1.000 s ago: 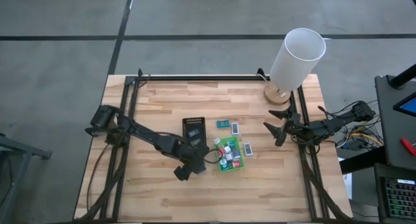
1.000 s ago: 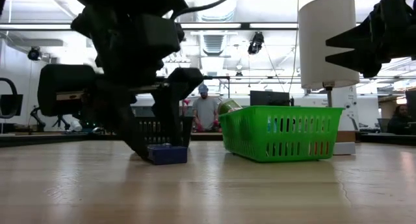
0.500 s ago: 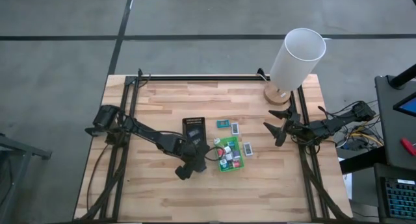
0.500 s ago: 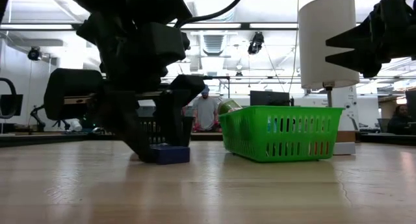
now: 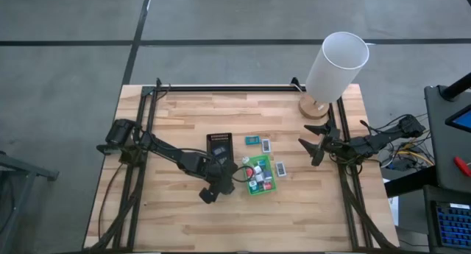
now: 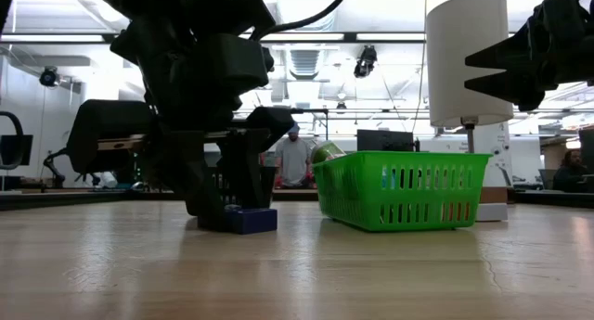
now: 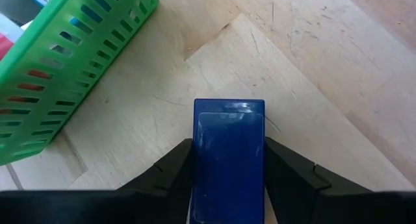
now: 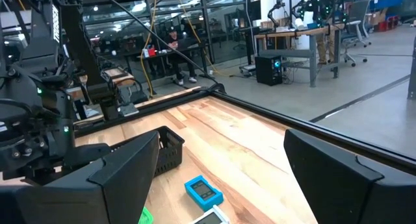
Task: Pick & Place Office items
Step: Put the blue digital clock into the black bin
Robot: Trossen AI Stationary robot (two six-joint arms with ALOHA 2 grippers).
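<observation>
Left gripper (image 7: 229, 185) clamping flat dark blue unlabelled rectangular packet (image 7: 229, 160) on wooden table (image 7: 312, 74), beside green slotted plastic tray (image 7: 62, 62), right gripper (image 5: 313, 152) spread open, no legible writing

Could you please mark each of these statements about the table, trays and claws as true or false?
1. The left claw has its fingers on both sides of a dark blue block lying on the table. True.
2. The green tray is empty. False: the high view shows several small items inside it.
3. The right claw holds a teal packet. False: it is open and holds nothing, at the table's right edge.
4. A teal packet lies on the wood outside both trays. True.
5. The white lamp stands in the middle of the table. False: it stands at the far right corner.
</observation>
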